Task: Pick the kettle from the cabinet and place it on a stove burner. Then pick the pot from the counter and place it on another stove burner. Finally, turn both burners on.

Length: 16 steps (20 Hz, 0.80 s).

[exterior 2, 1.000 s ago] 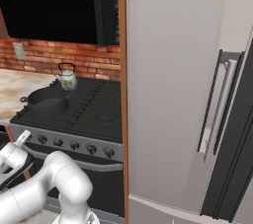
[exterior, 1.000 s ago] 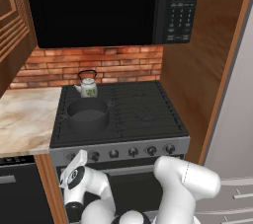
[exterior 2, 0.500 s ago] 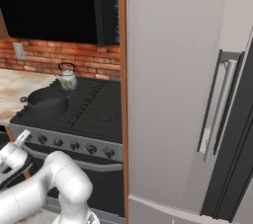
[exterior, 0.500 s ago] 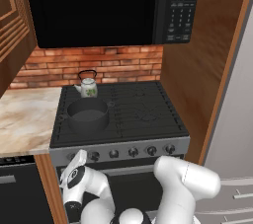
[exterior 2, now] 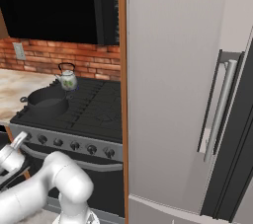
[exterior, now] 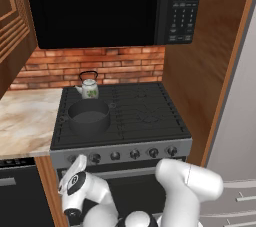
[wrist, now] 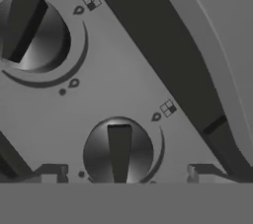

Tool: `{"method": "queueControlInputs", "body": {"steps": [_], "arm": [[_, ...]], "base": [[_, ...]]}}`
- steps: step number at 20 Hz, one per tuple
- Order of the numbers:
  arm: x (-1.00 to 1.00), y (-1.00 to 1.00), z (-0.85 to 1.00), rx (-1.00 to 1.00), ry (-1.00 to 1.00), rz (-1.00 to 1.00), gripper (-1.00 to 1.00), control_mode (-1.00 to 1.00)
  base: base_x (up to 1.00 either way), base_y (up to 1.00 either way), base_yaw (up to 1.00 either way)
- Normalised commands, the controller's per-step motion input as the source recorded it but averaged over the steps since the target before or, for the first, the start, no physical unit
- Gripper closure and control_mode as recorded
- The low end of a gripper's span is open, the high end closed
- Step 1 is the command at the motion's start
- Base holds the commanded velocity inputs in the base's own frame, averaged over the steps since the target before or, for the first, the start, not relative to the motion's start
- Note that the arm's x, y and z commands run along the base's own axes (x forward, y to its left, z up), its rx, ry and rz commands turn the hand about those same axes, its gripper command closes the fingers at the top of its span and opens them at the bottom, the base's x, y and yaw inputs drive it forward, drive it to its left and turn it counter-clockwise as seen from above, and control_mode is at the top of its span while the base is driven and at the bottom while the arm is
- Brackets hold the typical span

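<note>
Fingers of the gripper (wrist: 121, 173) stood spread wide, 1 tip at 7 o'clock and 1 at 5 o'clock of a steel knob (wrist: 118, 150), holding nothing. A 2nd knob (wrist: 30, 33) sat at 10 o'clock. On the cooktop (exterior: 150, 116), the kettle (exterior: 89, 87) stood just behind the pot (exterior: 89, 116), at its 12 o'clock, counter (exterior: 25, 121) at 9 o'clock.

The kettle (exterior 2: 66, 79) stands on a rear burner of the black cooktop (exterior 2: 99, 112), just behind the dark pot (exterior 2: 47, 100), which sits on a front burner. A row of knobs (exterior 2: 74, 145) lines the steel front. The beige countertop (exterior 2: 12, 87) adjoins the stove's far side, below a brick wall (exterior 2: 74, 60). The white arm (exterior 2: 44, 191) reaches low toward the knob front; its end effector seems cut off by the frame edge
</note>
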Motion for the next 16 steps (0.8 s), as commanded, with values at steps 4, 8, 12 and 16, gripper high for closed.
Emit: {"method": "queueControlInputs", "body": {"steps": [4,8,12,16], "arm": [[-0.5,0.2,0.0,0.0,0.0,0.0,-1.0,-1.0],[-0.53,0.23,0.0,0.0,0.0,0.0,-1.0,-1.0],[-0.6,0.23,0.0,0.0,-0.01,0.0,-1.0,-1.0],[-0.63,0.23,0.0,0.0,-0.03,0.0,-1.0,-1.0]], "base": [[0.0,0.0,0.0],[0.0,0.0,0.0],[0.0,0.0,0.0],[0.0,0.0,0.0]]}}
